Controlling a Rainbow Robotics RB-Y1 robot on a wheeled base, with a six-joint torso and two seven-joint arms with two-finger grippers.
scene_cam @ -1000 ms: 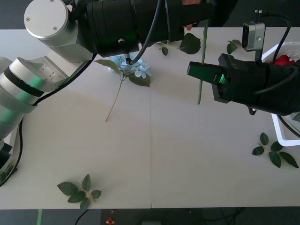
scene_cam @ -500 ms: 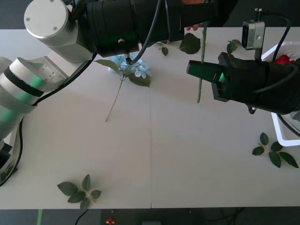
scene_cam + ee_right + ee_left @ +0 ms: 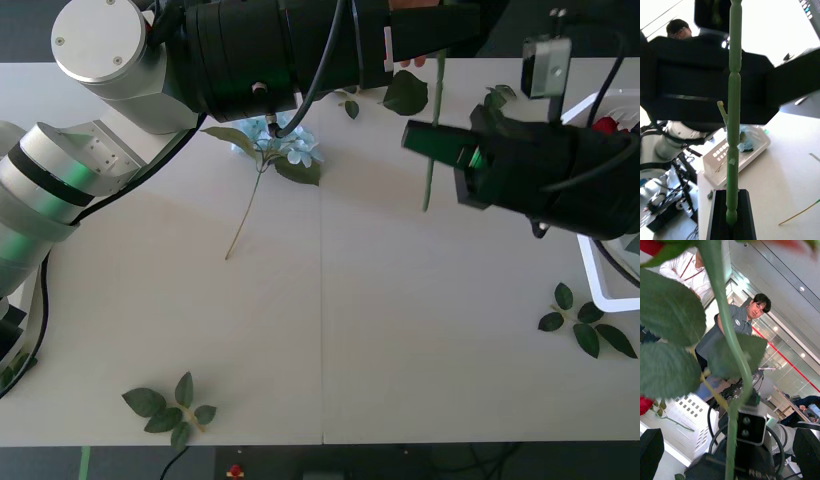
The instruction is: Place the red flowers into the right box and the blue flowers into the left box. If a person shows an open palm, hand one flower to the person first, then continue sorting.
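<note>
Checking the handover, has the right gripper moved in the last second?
Yes. The right gripper has shifted slightly toward the table's far edge, carrying the green stem with it.

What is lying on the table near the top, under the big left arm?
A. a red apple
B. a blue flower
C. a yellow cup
B: a pale blue flower with a thin stem lies on the table there, below the left arm.

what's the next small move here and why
Probably draw the right gripper, with the rose stem, away from the left gripper: its fingers stand open either side, while the right gripper is shut on the stem's lower end and could then carry it to the right box.
</note>
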